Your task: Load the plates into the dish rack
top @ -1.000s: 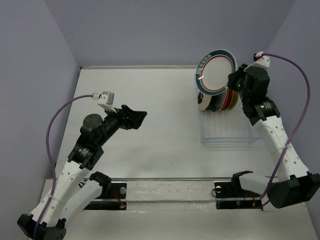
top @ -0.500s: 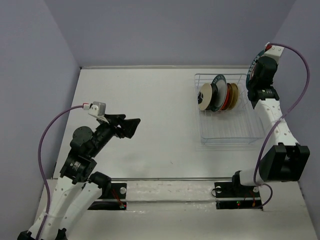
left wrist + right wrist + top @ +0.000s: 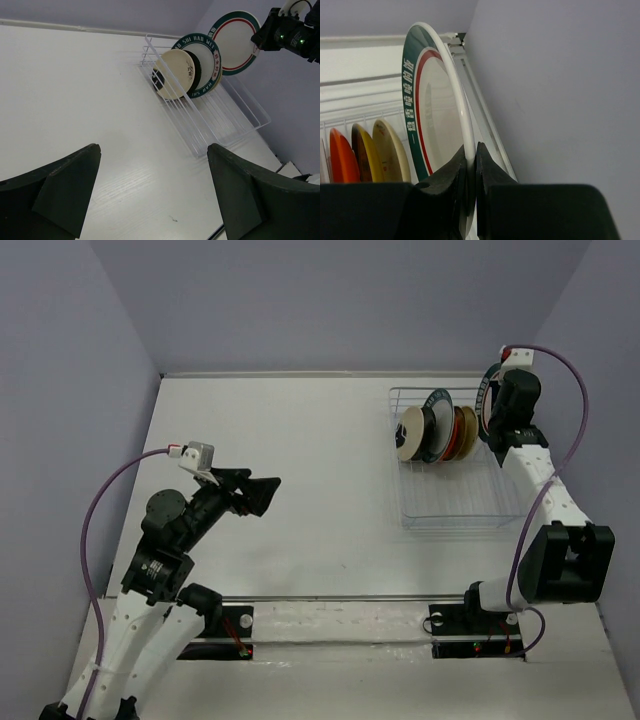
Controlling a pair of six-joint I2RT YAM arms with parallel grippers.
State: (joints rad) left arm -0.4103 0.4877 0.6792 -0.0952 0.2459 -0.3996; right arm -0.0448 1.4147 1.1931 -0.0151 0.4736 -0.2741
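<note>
The right claw (image 3: 470, 156) is closed on the rim of a white plate with a green and red band (image 3: 436, 120). Its two fingers (image 3: 451, 172) pinch the side edge, one on each face. The plate stands on edge and reaches out forward from the claw, with its face turned toward the other plates. In the overhead view this plate (image 3: 487, 400) shows almost edge-on at the far right corner of the dish rack (image 3: 455, 525), just in front of the claw (image 3: 498, 408). From the left arm's camera the same plate (image 3: 235, 42) sits higher than the row in the rack; whether it touches the wire cannot be told.

Several plates stand upright in the far end of the rack (image 3: 240, 115), close together. They are a cream one (image 3: 410, 430) at the left, a second green-rimmed one (image 3: 436, 418) behind it, then brown and orange ones (image 3: 466, 430) nearest the held plate. The near half of the rack holds nothing.

The left claw (image 3: 262, 490) hangs above the left side of the table (image 3: 300, 430), well apart from the rack. Its fingers (image 3: 65, 190) are spread wide and hold nothing.
</note>
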